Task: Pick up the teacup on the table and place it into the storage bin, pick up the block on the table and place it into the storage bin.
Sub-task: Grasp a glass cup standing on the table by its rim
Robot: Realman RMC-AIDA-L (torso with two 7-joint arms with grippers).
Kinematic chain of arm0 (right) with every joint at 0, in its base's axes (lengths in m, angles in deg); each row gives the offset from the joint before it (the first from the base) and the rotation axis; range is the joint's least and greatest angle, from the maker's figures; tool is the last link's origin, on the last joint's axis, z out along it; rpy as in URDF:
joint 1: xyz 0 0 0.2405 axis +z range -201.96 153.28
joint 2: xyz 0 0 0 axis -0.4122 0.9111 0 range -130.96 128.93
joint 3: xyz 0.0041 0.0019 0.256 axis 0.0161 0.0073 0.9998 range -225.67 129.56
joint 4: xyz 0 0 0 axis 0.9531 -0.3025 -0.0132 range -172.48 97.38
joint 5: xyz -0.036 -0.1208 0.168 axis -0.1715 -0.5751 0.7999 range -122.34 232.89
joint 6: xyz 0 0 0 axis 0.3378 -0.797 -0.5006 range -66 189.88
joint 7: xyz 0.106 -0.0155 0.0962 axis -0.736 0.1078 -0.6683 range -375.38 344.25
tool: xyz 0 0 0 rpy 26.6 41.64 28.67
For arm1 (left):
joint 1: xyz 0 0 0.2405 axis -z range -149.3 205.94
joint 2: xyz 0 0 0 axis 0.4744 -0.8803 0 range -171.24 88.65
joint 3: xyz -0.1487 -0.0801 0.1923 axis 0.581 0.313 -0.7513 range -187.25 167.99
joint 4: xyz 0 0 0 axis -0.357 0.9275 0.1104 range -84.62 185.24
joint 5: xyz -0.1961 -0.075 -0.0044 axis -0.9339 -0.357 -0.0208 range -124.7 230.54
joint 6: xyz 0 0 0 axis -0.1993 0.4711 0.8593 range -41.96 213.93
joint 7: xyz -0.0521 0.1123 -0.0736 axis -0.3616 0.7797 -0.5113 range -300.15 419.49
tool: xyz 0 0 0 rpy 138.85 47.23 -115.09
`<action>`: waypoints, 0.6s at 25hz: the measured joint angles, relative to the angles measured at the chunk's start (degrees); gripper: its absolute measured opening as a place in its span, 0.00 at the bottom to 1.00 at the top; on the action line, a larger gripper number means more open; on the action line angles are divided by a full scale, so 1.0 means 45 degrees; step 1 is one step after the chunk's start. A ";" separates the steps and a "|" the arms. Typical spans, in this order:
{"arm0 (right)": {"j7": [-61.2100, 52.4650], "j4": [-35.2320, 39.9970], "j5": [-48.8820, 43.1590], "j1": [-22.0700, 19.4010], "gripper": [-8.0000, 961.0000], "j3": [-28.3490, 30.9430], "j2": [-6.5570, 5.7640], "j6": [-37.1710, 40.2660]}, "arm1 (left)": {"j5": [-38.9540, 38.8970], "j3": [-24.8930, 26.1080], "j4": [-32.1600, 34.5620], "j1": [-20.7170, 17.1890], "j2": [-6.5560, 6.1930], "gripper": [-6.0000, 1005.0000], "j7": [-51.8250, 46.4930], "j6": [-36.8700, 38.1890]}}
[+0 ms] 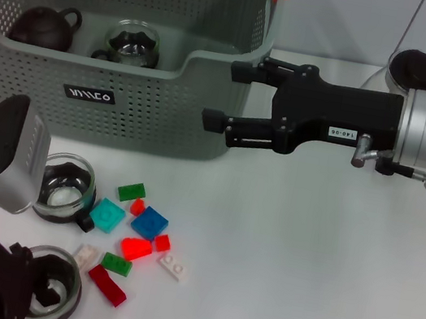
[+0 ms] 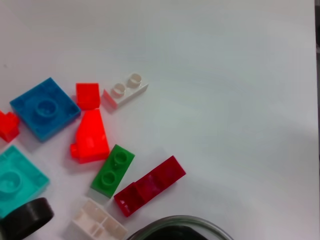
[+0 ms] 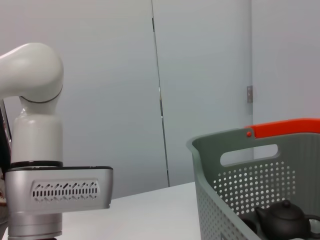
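Head view had the left gripper (image 1: 50, 289) down at the near-left corner, over a glass teacup (image 1: 50, 296) on the table (image 1: 301, 266); honestly couldn't tell if its fingers were apart or together. A second glass teacup (image 1: 66, 190) sat just beyond it. Right next to those was a scatter of blocks: teal (image 1: 107, 214), blue (image 1: 150, 222), bright red (image 1: 135, 248), dark red (image 1: 107, 285), white (image 1: 173, 266) and a couple of green ones. Farther back on the left stood the storage bin (image 1: 148, 107), already holding a dark teapot (image 1: 45, 27) and a glass cup (image 1: 132, 44). Over on the right, the right gripper (image 1: 228, 94) hung beside the bin's right end, fingers spread apart, holding nothing.
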 joint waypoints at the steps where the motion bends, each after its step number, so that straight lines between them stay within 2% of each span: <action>1: 0.0001 0.0000 0.0000 0.0002 0.96 0.0020 0.0000 0.0000 | -0.0001 0.0020 -0.0043 0.0036 -0.0005 0.82 -0.0017 0.0036; 5: 0.0001 0.0000 0.0000 0.0007 0.96 0.0139 0.0000 0.0000 | -0.0001 0.0142 -0.0298 0.0212 -0.0072 0.75 -0.0166 0.0143; 10: 0.0001 0.0000 -0.0001 0.0024 0.96 0.0159 0.0000 0.0000 | 0.0053 0.0151 -0.0317 0.0211 -0.0062 0.53 -0.0126 0.0034; 15: 0.0001 0.0000 -0.0001 0.0027 0.96 0.0167 0.0000 0.0000 | 0.0084 0.0131 -0.0318 0.0213 -0.0057 0.37 -0.0087 -0.0029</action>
